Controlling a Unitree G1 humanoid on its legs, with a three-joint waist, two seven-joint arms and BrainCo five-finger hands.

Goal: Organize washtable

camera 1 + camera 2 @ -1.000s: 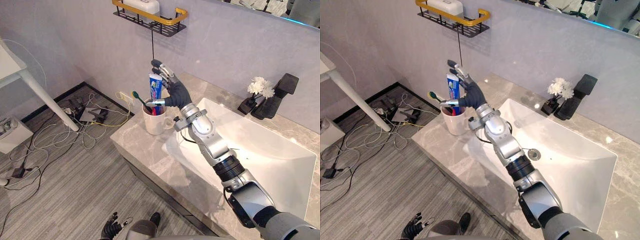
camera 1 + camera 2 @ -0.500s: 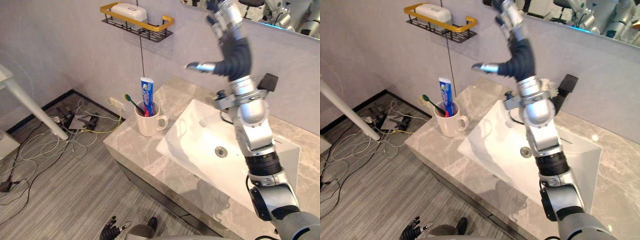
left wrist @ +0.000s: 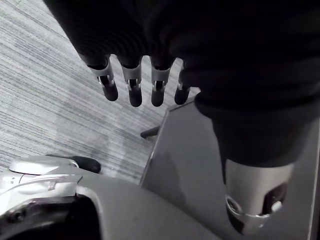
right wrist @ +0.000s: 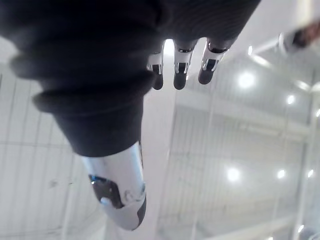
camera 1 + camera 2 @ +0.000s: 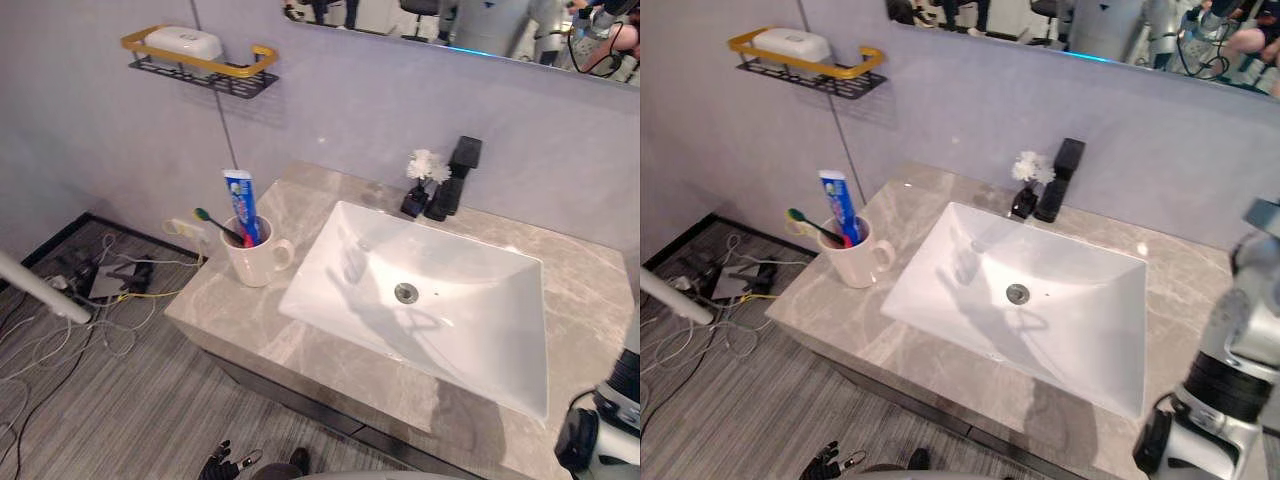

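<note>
R robot hand [image 4: 180, 70] open; toothpaste [image 5: 241, 205] in mug [image 5: 250, 266], label unreadable.

Mug [image 5: 252, 266] L of sink [image 5: 480, 300], faucet [image 5: 452, 182] rear

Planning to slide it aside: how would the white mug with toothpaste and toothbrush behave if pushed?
The mug looks ceramic and broad-based, so it would probably slide on the smooth stone counter rather than tip. The tall toothpaste tube and leaning toothbrush stand loose inside and may shift.
</note>
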